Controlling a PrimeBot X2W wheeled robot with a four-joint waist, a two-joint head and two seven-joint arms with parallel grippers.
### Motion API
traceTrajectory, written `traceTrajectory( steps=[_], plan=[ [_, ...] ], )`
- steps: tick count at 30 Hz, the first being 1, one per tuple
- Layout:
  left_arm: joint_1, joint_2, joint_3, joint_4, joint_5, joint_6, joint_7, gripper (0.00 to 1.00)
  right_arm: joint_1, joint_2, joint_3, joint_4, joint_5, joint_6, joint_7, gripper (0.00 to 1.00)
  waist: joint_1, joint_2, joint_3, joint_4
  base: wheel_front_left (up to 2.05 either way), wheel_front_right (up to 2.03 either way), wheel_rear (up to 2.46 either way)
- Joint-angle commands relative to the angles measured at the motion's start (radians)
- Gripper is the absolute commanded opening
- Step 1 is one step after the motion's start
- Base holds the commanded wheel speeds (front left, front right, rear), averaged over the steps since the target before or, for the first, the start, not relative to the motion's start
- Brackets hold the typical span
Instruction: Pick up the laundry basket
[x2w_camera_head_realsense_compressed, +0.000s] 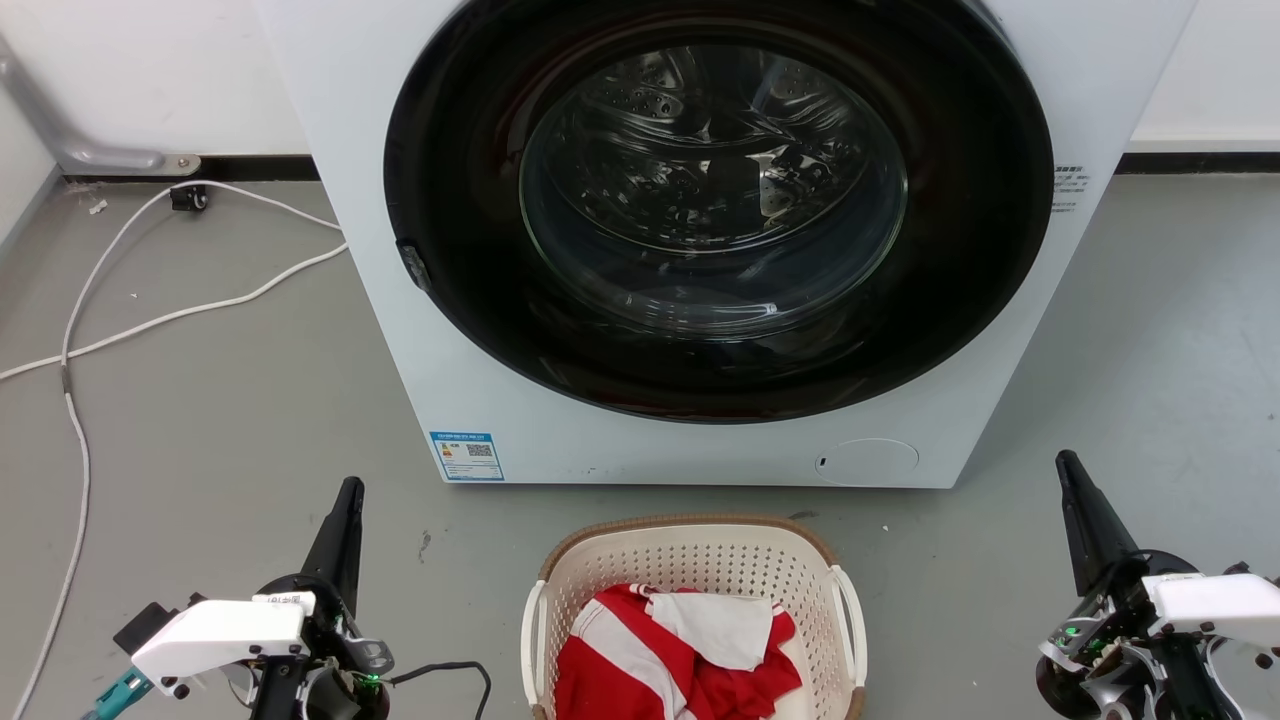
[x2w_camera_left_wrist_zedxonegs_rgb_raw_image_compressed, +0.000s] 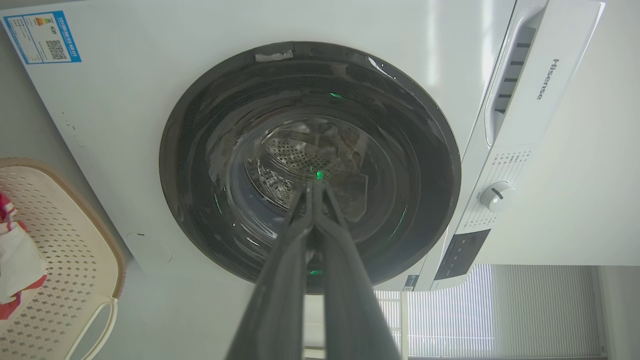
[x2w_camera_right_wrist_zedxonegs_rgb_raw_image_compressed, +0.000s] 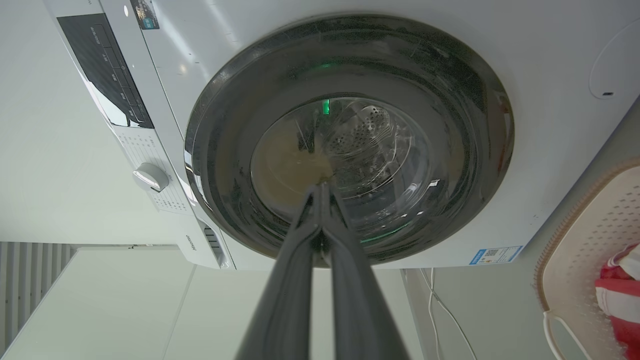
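Observation:
The laundry basket (x2w_camera_head_realsense_compressed: 700, 560) is cream perforated plastic with a brown rim and white side handles. It stands on the floor at the bottom centre of the head view, holding red-and-white cloth (x2w_camera_head_realsense_compressed: 680, 650). Part of the basket (x2w_camera_left_wrist_zedxonegs_rgb_raw_image_compressed: 55, 280) shows at the lower left of the left wrist view, and the basket (x2w_camera_right_wrist_zedxonegs_rgb_raw_image_compressed: 590, 250) shows at the right edge of the right wrist view. My left gripper (x2w_camera_head_realsense_compressed: 350, 487) is shut, well left of the basket with floor between. My right gripper (x2w_camera_head_realsense_compressed: 1066, 460) is shut, well to its right. Both point at the washing machine.
A white washing machine (x2w_camera_head_realsense_compressed: 700, 440) with a closed dark round glass door (x2w_camera_head_realsense_compressed: 715, 200) stands just behind the basket. White cables (x2w_camera_head_realsense_compressed: 150, 320) trail over the grey floor at the left. Bare floor lies on either side of the basket.

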Motion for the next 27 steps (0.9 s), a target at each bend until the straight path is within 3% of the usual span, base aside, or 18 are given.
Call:
traceTrajectory(
  steps=[1,23,24,27],
  plan=[
    [-0.011,-0.001,0.003,0.001,0.007,-0.002,0.001,0.00,-0.011,0.002,-0.001,0.001,-0.005,0.000,0.002,0.00,0.0000,-0.0001,0.000,0.000,0.00,0.00,0.00],
    [-0.011,-0.002,0.005,0.001,0.007,-0.002,0.003,0.00,-0.011,0.003,-0.002,0.001,-0.005,0.000,0.003,0.00,0.0000,-0.0001,0.000,0.000,0.00,0.00,0.00],
    [0.001,-0.002,0.001,0.003,0.003,0.000,0.001,1.00,0.001,0.000,0.000,0.002,-0.001,0.000,0.000,1.00,0.0000,-0.0001,0.000,0.000,0.00,0.00,0.00],
    [0.023,-0.007,-0.002,0.028,0.003,0.000,0.001,1.00,0.025,0.003,0.001,0.028,-0.001,0.000,0.000,1.00,0.0000,-0.0001,0.000,0.000,0.00,0.00,0.00]
  ],
)
